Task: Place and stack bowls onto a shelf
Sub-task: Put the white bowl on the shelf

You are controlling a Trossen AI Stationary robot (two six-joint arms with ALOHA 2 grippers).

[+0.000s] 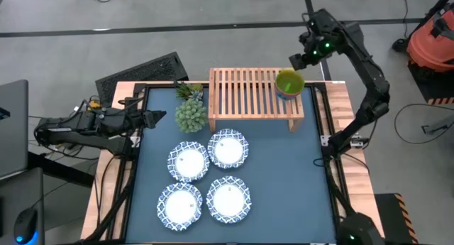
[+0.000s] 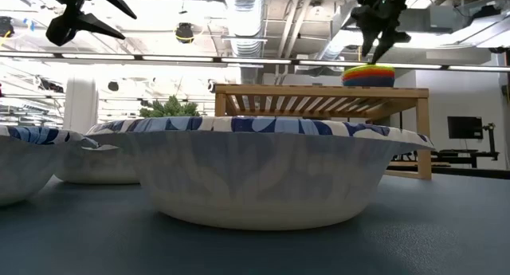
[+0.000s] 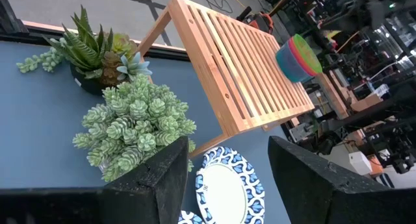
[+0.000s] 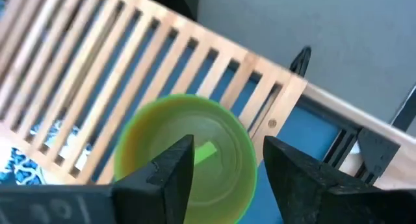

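Several small plain bowls sit nested in one stack, the green one (image 1: 289, 82) on top, standing on the right end of the light-wood shelf (image 1: 248, 96). The stack shows in the low view (image 2: 368, 74) and the left wrist view (image 3: 298, 56) too. My right gripper (image 4: 227, 156) is open just above the green bowl (image 4: 188, 156), fingers pointing down, apart from it in the low view (image 2: 376, 50). Four blue-and-white patterned bowls (image 1: 188, 161) (image 1: 228, 148) (image 1: 179, 204) (image 1: 228, 199) rest on the blue table in front of the shelf. My left gripper (image 1: 157, 118) waits open at the table's left edge.
Two potted green plants (image 1: 190, 109) stand at the shelf's left end, between my left gripper and the shelf. The shelf's slatted top (image 3: 227, 62) is bare left of the stack. A wooden border (image 1: 120, 195) frames the blue mat. The nearest patterned bowl (image 2: 263, 175) fills the low view.
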